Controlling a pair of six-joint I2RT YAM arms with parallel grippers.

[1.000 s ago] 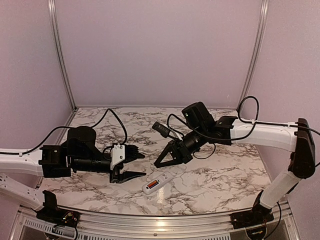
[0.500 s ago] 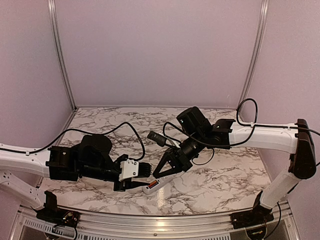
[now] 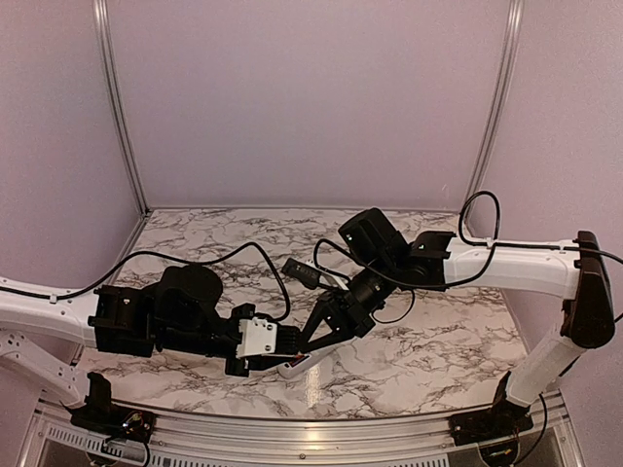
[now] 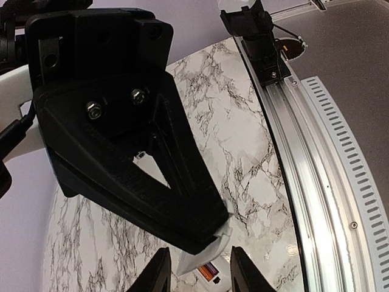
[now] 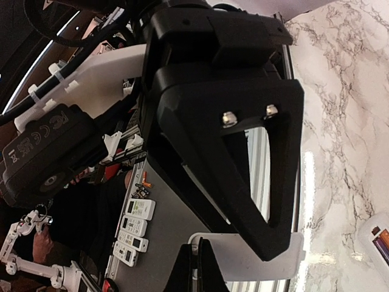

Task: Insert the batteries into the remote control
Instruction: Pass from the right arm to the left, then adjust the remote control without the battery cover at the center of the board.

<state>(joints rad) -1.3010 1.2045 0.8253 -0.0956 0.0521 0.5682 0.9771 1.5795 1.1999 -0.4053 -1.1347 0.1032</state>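
Above the remote control is the left claw.

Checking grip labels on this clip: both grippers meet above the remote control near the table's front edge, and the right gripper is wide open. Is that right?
Not quite: the right gripper is shut, its fingers pressed together, as the right wrist view shows. The rest stands: it and the left gripper meet above the remote control near the front edge of the table.

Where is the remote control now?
In the top view the remote control lies at the front middle of the table, below the fingers of the left gripper, the right gripper behind it.
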